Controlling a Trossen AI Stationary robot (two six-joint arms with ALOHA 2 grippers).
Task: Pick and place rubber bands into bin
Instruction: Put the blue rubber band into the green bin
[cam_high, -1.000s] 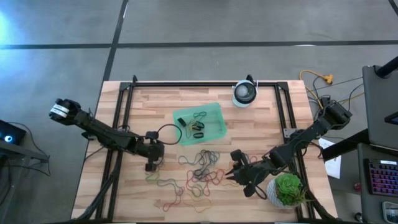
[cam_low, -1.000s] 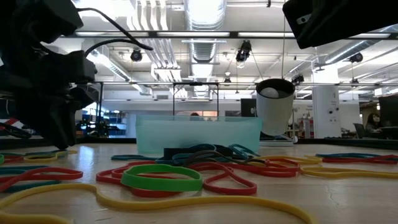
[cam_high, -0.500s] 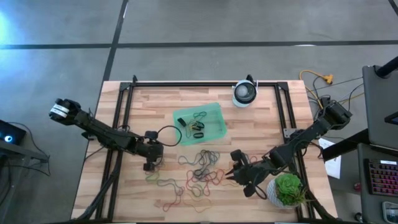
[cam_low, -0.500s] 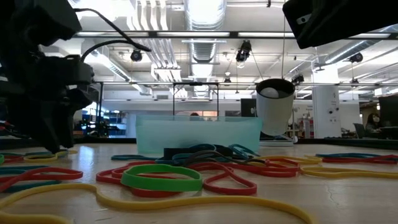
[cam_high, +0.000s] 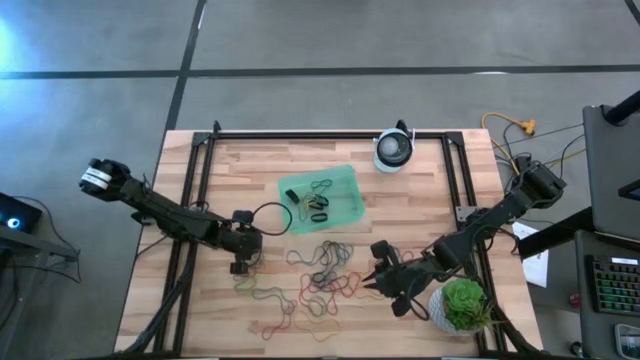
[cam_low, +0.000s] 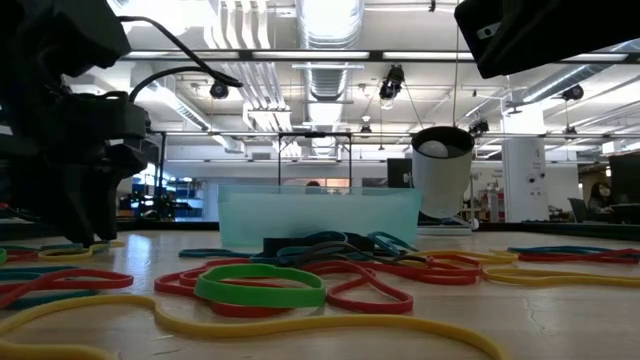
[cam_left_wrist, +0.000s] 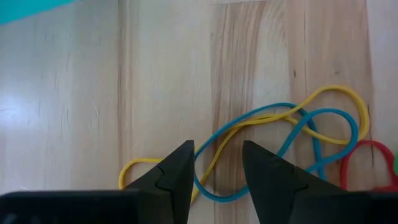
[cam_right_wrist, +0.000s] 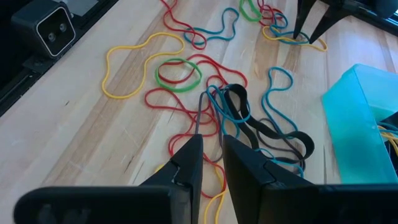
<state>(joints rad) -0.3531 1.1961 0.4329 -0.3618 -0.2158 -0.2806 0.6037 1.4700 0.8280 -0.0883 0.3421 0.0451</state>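
Rubber bands (cam_high: 320, 275) in red, yellow, blue, green and black lie scattered on the wooden table in front of the translucent green bin (cam_high: 322, 198), which holds a few bands. My left gripper (cam_high: 240, 266) is open and points down at the left end of the spread. In the left wrist view its tips (cam_left_wrist: 217, 149) stand on either side of a yellow band and a blue band (cam_left_wrist: 280, 124). My right gripper (cam_high: 372, 280) hangs above the right end of the spread; its fingers (cam_right_wrist: 211, 152) are a narrow gap apart over red and black bands (cam_right_wrist: 211, 106).
A round white device (cam_high: 393, 150) stands at the far edge, right of the bin. A green plant (cam_high: 463, 305) sits at the near right corner beside my right arm. Black frame rails (cam_high: 200, 200) run along the table's sides. A small camera box (cam_right_wrist: 53, 25) sits at the near edge.
My left gripper has shifted a little toward the table's left edge, staying low over the bands. The bands and the bin have not moved.
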